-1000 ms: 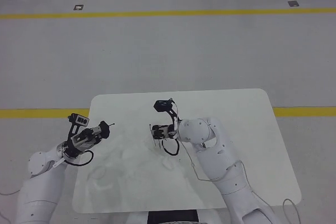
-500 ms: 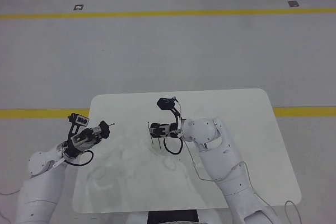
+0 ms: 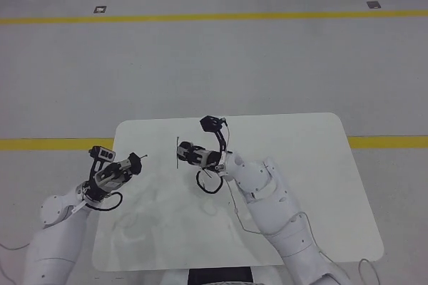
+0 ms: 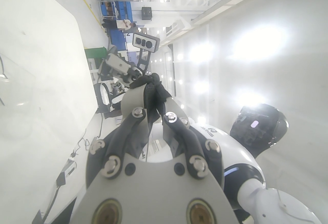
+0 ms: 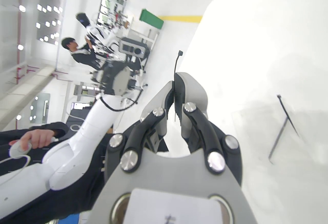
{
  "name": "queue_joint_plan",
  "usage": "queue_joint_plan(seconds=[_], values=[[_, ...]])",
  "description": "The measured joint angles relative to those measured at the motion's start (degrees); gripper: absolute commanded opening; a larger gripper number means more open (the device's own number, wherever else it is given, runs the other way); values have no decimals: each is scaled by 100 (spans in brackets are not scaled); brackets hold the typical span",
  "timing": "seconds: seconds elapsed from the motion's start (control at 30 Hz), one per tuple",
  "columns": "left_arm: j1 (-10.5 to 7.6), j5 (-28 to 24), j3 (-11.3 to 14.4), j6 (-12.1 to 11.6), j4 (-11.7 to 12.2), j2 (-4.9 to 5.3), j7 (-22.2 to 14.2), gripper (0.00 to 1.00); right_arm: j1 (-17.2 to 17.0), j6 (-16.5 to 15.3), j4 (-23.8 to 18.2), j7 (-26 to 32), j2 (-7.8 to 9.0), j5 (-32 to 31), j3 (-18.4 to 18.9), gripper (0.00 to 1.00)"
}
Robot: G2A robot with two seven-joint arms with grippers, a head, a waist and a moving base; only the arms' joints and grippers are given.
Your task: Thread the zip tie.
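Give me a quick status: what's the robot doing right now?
Right gripper, fingers shut on zip tie, above table. Left gripper shut, apart from it. Second tie lies on table; nothing between the grippers.

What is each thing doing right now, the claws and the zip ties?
right claw, shut on the zip tie
zip tie, straight, not looped yet
left claw, shut
spare zip tie, lying loose on the table

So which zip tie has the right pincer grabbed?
The zip tie pinched in the right pincer, its head poking out beyond it. The other zip tie lies flat on the table, untouched.
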Motion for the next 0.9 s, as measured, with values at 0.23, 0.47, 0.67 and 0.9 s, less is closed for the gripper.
queue_joint_plan(seconds=[0.23,0.47,0.67,0.9], values=[[59,-97,35,-4,36,-50,258,0,-112,-68,-87,-1323,-24,-90,-245,0],[85,138,97,-4,16,-95,262,0,-103,-221,-101,-1713,-15,-379,-461,0],[86,129,96,-4,17,-94,263,0,-104,-218,-102,-1708,-15,-359,-457,0],[144,95,222,39,-71,-120,615,0,-229,-97,-171,-2457,-9,-921,-663,0]])
